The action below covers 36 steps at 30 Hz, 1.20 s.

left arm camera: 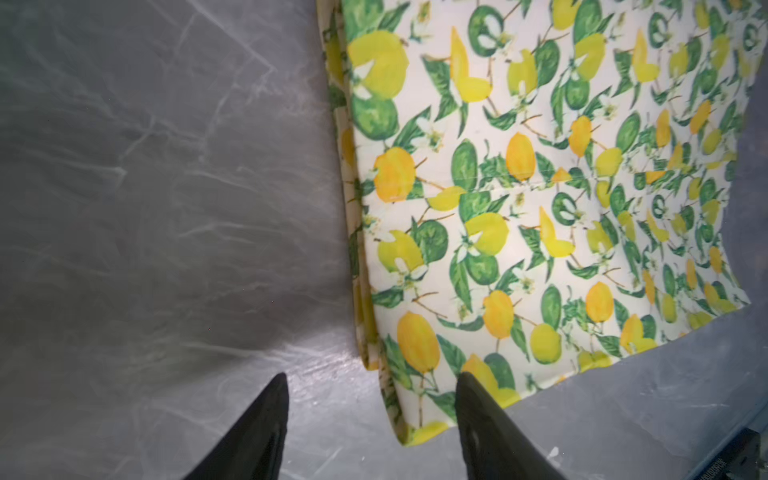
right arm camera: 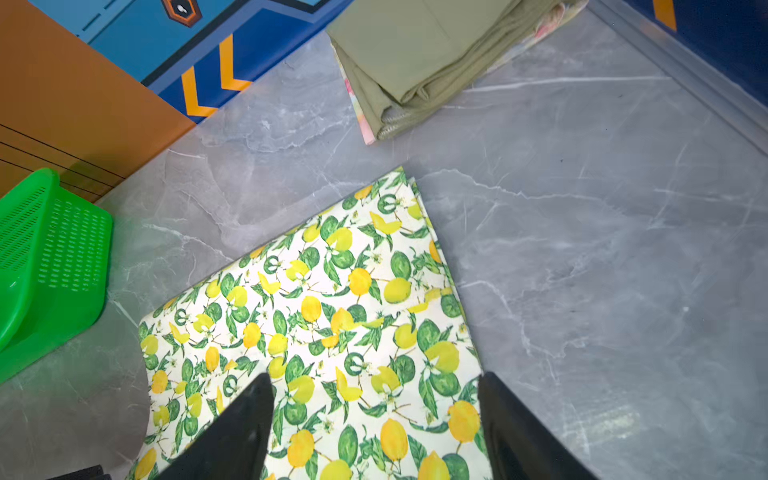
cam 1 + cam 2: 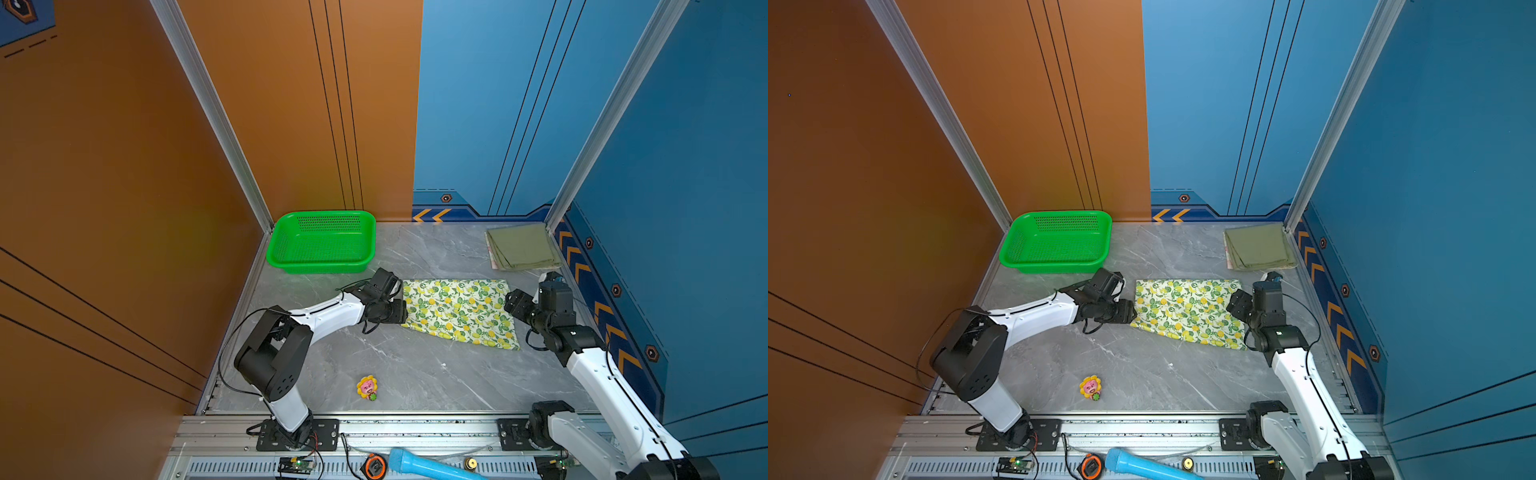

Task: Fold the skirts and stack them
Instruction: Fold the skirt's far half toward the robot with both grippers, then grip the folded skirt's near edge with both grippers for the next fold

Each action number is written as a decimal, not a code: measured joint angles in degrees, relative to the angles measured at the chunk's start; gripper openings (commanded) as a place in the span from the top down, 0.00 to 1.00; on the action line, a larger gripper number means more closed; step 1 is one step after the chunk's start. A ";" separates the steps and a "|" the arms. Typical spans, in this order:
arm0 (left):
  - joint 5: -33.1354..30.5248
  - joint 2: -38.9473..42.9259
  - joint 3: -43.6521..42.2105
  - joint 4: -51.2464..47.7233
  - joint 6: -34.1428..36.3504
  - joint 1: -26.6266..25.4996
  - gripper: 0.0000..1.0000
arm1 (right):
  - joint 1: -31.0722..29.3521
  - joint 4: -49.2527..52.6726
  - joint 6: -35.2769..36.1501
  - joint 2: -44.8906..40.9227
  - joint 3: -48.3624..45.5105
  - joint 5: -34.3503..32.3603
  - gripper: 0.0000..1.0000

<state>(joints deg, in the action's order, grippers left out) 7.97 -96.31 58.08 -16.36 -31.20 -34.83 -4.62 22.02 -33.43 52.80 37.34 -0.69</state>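
Lemon skirt (image 3: 459, 313) lies folded flat, left and right jaws spread wide at its ends.

Probably a robotics lab — aluminium frame (image 3: 216, 112), orange panel (image 3: 104, 166), blue panel (image 3: 478, 104), left arm (image 3: 328, 313) and right arm (image 3: 602, 382) on a rail (image 3: 415, 428).

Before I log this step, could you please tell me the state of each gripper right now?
Left gripper: open, holding nothing.
Right gripper: open, holding nothing, above the lemon-print skirt.
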 measured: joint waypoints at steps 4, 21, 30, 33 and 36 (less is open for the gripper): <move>-0.52 -0.02 0.83 -0.13 -0.42 -0.02 0.35 | -0.33 1.73 -2.05 2.19 -1.46 0.02 0.27; 0.87 -0.76 6.67 -9.42 -7.39 -1.49 0.34 | 3.85 8.11 -9.86 7.43 -6.40 1.03 0.36; 3.58 -1.57 5.60 -9.77 -15.74 -2.54 0.35 | 5.95 7.87 -14.95 8.39 -9.01 2.73 0.41; 4.39 -2.21 4.04 -8.35 -18.47 -2.64 0.36 | 6.32 7.28 -16.17 9.16 -10.05 3.54 0.43; 5.51 -2.89 2.54 -6.29 -21.51 -2.64 0.38 | 6.71 6.27 -17.07 9.57 -10.58 3.96 0.44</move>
<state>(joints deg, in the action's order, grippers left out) 13.47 -99.20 60.62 -22.65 -52.71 -37.47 2.09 28.29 -50.50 62.37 26.76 3.27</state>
